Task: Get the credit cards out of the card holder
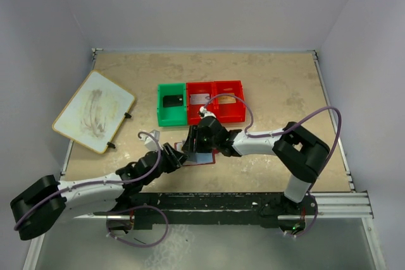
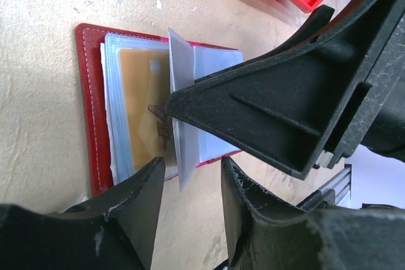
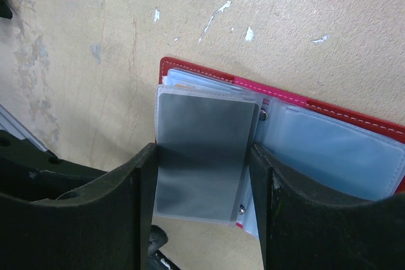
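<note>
The maroon card holder (image 1: pixel 204 157) lies open on the table, also in the left wrist view (image 2: pixel 88 105) and the right wrist view (image 3: pixel 354 121). A gold-brown card (image 2: pixel 142 102) sits in a clear sleeve. One greyish sleeve leaf (image 3: pixel 201 150) stands up between the fingers of my right gripper (image 3: pixel 204 151), which is closed on its edges. I cannot tell if that leaf holds a card. My left gripper (image 2: pixel 193 169) is open, its jaws either side of the leaf's near edge. A black card (image 1: pixel 172 100) lies in the green bin, a silver-grey card (image 1: pixel 200 98) in the red one.
The green-and-red bin tray (image 1: pixel 199 118) stands just behind the grippers. A large white board (image 1: pixel 93 110) lies at the back left. A metal rail (image 1: pixel 335 203) runs along the near table edge. Both arms meet over the holder.
</note>
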Action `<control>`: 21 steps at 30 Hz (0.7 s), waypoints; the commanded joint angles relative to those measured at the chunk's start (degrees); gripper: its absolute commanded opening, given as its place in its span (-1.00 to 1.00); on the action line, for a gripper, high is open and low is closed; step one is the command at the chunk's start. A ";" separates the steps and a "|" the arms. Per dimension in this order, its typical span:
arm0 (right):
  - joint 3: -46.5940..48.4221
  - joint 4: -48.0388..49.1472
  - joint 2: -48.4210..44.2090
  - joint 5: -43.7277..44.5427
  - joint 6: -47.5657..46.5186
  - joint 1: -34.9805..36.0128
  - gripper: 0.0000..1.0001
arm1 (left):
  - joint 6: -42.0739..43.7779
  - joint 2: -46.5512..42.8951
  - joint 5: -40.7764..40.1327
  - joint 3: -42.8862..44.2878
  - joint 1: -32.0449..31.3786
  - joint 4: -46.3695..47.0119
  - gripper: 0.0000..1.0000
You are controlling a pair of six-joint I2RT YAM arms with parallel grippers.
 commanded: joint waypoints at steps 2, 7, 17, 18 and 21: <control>-1.24 -1.33 0.06 -1.00 0.14 -0.03 0.15 | 1.83 9.53 1.59 1.25 0.03 15.37 -0.28; -1.44 -0.71 -1.42 -1.50 0.08 -0.11 0.18 | 1.95 17.86 6.11 1.91 0.05 26.70 -0.39; -1.23 -3.09 -7.98 -0.12 -0.44 -1.00 0.42 | 5.66 21.99 6.77 8.39 0.01 22.34 -0.36; -1.26 -3.70 -8.85 0.47 -0.39 -1.19 0.46 | 5.95 22.22 6.90 8.78 -0.03 22.30 -0.35; -1.12 -6.74 -11.22 3.74 -0.04 -1.60 0.54 | 6.57 23.52 7.47 9.79 -0.05 22.50 -0.32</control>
